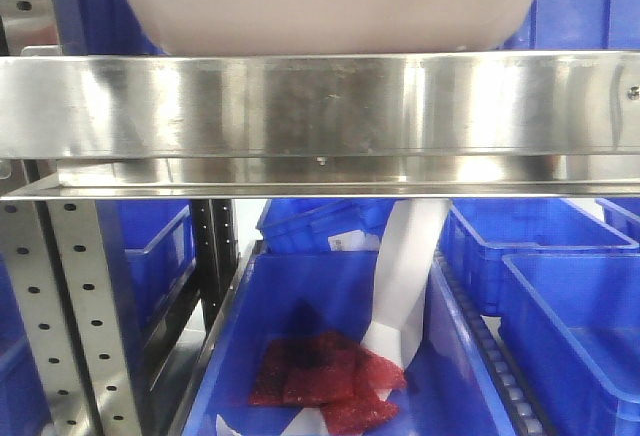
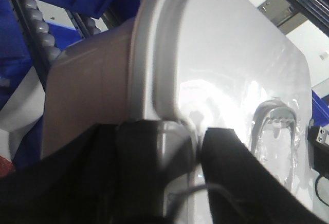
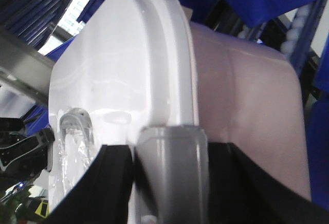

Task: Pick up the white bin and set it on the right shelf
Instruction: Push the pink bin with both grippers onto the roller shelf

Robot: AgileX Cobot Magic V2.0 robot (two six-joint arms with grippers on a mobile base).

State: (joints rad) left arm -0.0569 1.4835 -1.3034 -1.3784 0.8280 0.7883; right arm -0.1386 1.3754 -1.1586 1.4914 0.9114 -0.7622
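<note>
The white bin point(image 1: 330, 1), a pinkish-white tote with a glossy pale lid, fills the top of the front view, just above the shiny steel front rail of the right shelf point(image 1: 320, 106). In the left wrist view my left gripper point(image 2: 198, 147) is shut on the bin's point(image 2: 216, 70) grey side latch at the lid rim. In the right wrist view my right gripper point(image 3: 172, 167) is shut on the bin's point(image 3: 128, 64) grey latch point(image 3: 175, 167) on the opposite end. The bin is raised, its base about level with the top of the rail.
Blue plastic crates point(image 1: 560, 296) sit on the lower level under the rail, one holding red mesh bags point(image 1: 325, 376) and a white paper strip point(image 1: 405, 276). A perforated steel upright point(image 1: 75, 306) stands at the left. Roller tracks point(image 2: 43, 29) run beside the crates.
</note>
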